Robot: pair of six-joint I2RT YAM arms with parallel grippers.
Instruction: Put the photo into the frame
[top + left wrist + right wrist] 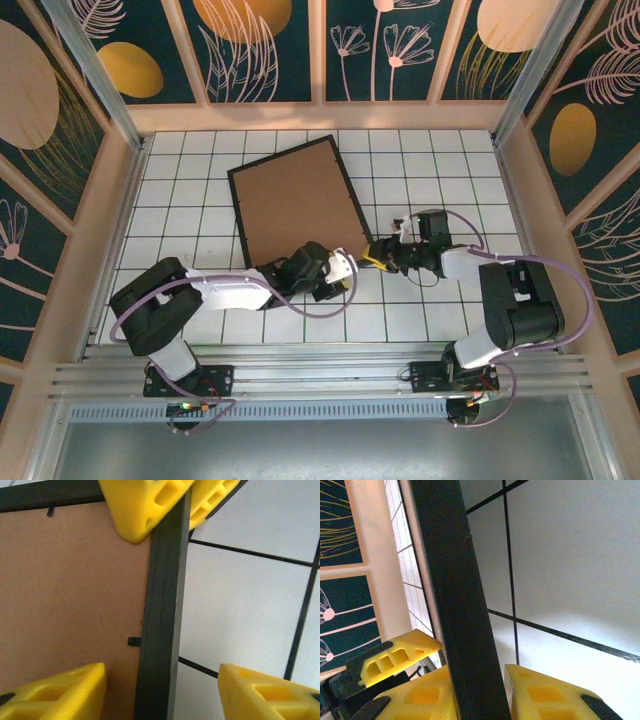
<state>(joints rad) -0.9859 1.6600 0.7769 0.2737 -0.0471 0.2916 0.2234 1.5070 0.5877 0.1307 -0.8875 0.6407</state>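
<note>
The frame (243,219) lies back up on the white gridded table, with a brown backing board (295,200) inside its black border. The photo is hidden. At the frame's near right corner my left gripper (352,268) is open. In the left wrist view the left gripper (162,680) straddles the black frame bar (162,605), its fingers (55,695) clear on both sides. My right gripper (370,256) is closing on the same frame edge. In the right wrist view the right gripper (480,690) has its yellow fingers (545,695) on either side of the frame bar (450,580).
A small black retaining tab (134,641) sticks out from the frame over the backing board. Wooden walls with dark floral panels (270,50) close in the table at the back and sides. A metal rail (320,375) runs along the near edge.
</note>
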